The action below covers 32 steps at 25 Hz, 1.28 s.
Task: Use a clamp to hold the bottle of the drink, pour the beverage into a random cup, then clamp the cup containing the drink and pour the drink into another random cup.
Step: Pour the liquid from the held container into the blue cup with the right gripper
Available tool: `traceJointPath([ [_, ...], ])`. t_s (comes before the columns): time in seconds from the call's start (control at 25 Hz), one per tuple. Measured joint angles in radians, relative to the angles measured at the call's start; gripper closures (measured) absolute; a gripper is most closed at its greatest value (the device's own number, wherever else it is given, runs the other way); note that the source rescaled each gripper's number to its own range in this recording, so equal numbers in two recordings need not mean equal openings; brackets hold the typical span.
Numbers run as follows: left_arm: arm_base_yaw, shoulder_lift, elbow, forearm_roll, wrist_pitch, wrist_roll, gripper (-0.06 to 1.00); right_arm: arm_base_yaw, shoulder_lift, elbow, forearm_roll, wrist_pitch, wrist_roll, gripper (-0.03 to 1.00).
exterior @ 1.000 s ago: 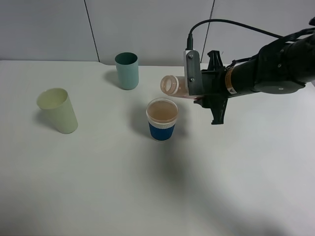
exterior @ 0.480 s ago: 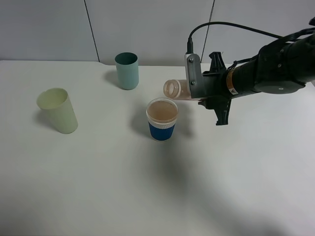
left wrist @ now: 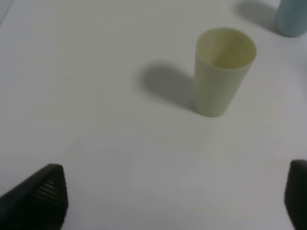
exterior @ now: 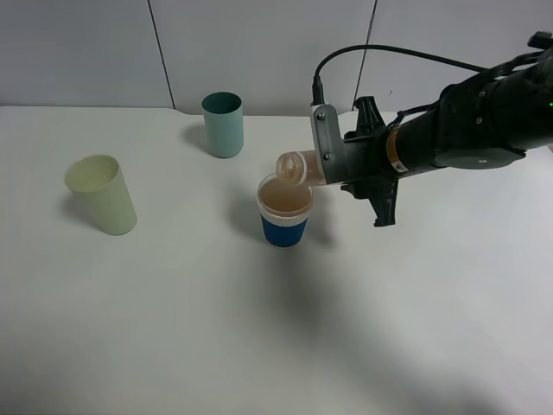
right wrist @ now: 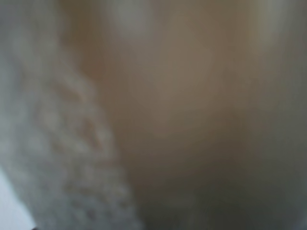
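In the exterior high view my right gripper (exterior: 331,166), the clamp with pale plates, is shut on the bottle (exterior: 296,166). The bottle lies tipped on its side, its mouth just above the rim of the short blue-banded cup (exterior: 283,226). Beige-pink beverage (exterior: 285,198) fills that cup nearly to the top. The teal tumbler (exterior: 223,124) stands behind it at the back. In the right wrist view the bottle (right wrist: 182,105) is only a beige blur. My left gripper (left wrist: 168,201) is open over bare table, with nothing between its fingers.
A pale green tumbler (exterior: 102,194) stands at the left, also in the left wrist view as the pale green tumbler (left wrist: 223,72); the teal tumbler (left wrist: 292,19) shows at that frame's corner. The white table (exterior: 259,328) ends at a grey wall behind.
My right arm has shifted left and dipped the bottle's mouth lower, from beside the blue-banded cup to right over its rim. The cups have not moved.
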Motion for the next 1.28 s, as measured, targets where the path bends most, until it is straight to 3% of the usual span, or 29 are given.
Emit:
traceJointPath([
  [0.64,0.000,0.000,0.000,0.000,0.000,0.000,0.27,0.004,-0.001,-0.005,-0.008,0.094,0.000,0.95],
  [1.0,0.000,0.000,0.000,0.000,0.000,0.000,0.27,0.005,-0.002,-0.153,-0.015,0.168,0.026,0.95],
  [1.28,0.000,0.000,0.000,0.000,0.000,0.000,0.27,0.005,-0.003,-0.156,-0.015,0.201,0.026,0.95],
])
